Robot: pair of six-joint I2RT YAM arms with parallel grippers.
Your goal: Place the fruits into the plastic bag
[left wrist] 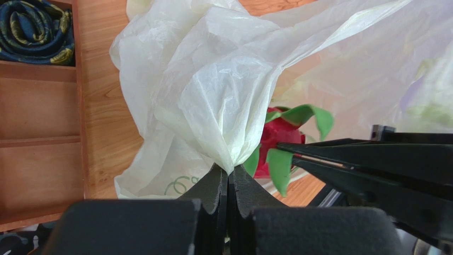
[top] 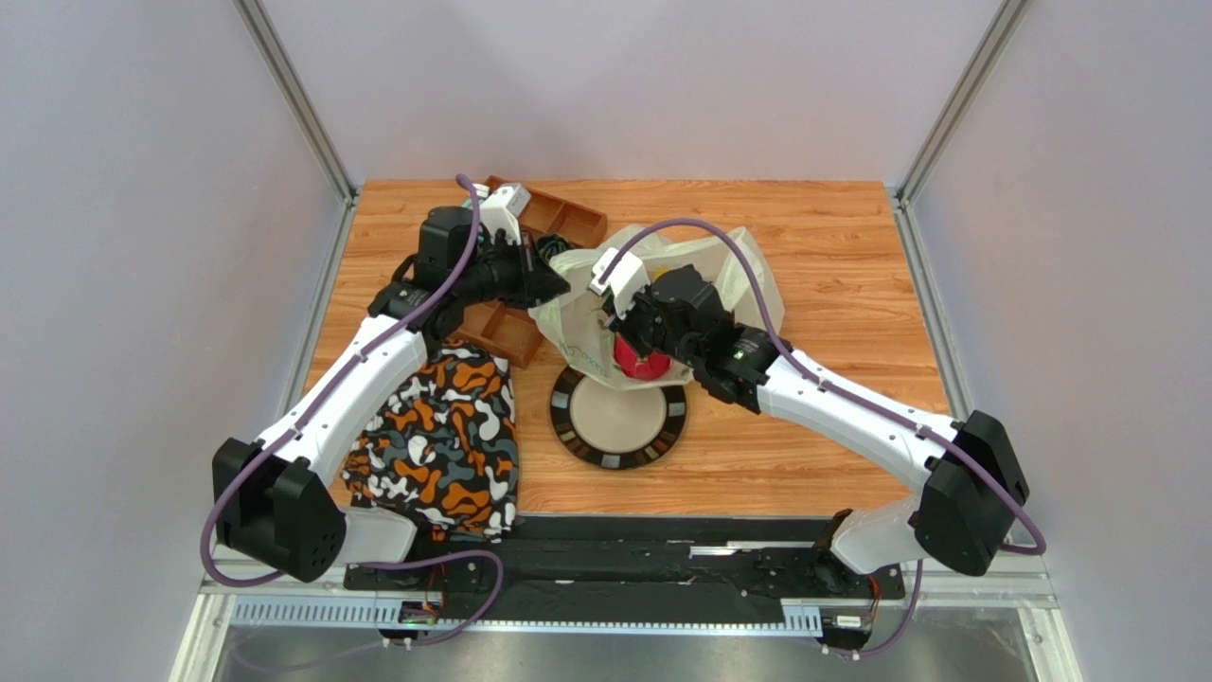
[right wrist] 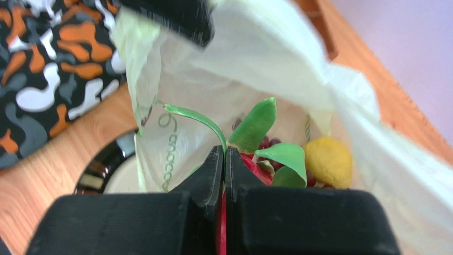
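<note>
Left gripper (left wrist: 228, 171) is pinched tight on a bunched-up fold of the bag (left wrist: 212, 90), fingers pressed together with the thin film fanning up out of them. Right gripper (right wrist: 224, 154) is closed too, clamped on the dragon fruit (right wrist: 254, 166). You can see red between its fingers and a green scale curling up right at the tips. The dragon fruit sits at the bag's open mouth, with film around it on both sides. Deeper in the bag there's the yellow fruit (right wrist: 327, 162) just right of the scales, and a few dark grapes (right wrist: 266, 142) peeking out behind them. From the top cam both grippers meet near the middle of the table (top: 840, 284), with the bag slumped behind them. Just in front of the bag is a round plate (top: 619, 426), dark rim and pale centre. A patterned cloth (top: 434, 441) lies to the plate's left. A wooden tray (top: 562, 216) sits far left with a rolled cloth (left wrist: 32, 26) in one compartment.
</note>
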